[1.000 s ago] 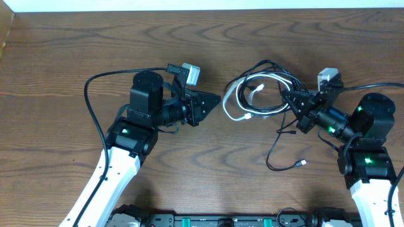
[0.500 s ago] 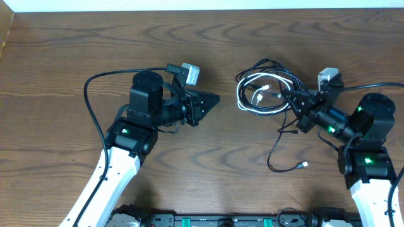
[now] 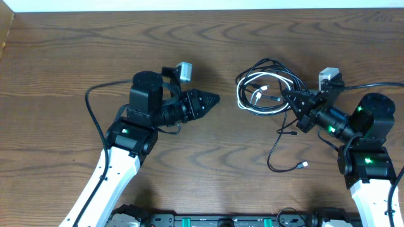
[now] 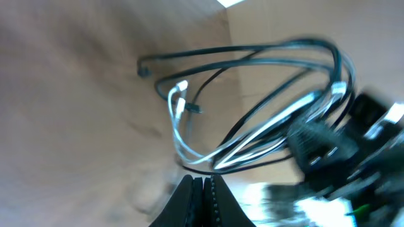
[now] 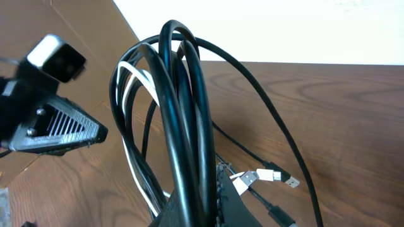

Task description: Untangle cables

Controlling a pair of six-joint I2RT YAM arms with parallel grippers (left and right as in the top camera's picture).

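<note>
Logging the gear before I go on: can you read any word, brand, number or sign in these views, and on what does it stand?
No readable text in any view.
cables and plug ends: no print shows.
white camera housings on the wrists: blank as far as can be told.
green lights on the arms: plain dots, no sign.
Left wrist view: too blurred to read anything.

Robotics lab or test cell. Evidence: two white-and-black arms, left arm (image 3: 117,161) and right arm (image 3: 369,173), mounted at the near edge of a dark wood-grain bench (image 3: 63,75). Green status lights (image 3: 124,132) on the joints. Small camera (image 3: 184,71) strapped at each wrist. Black base rail (image 3: 208,221) with green connectors along the front. Loose cables (image 3: 265,91) as test piece. Plain white wall (image 3: 189,5) behind.
</note>
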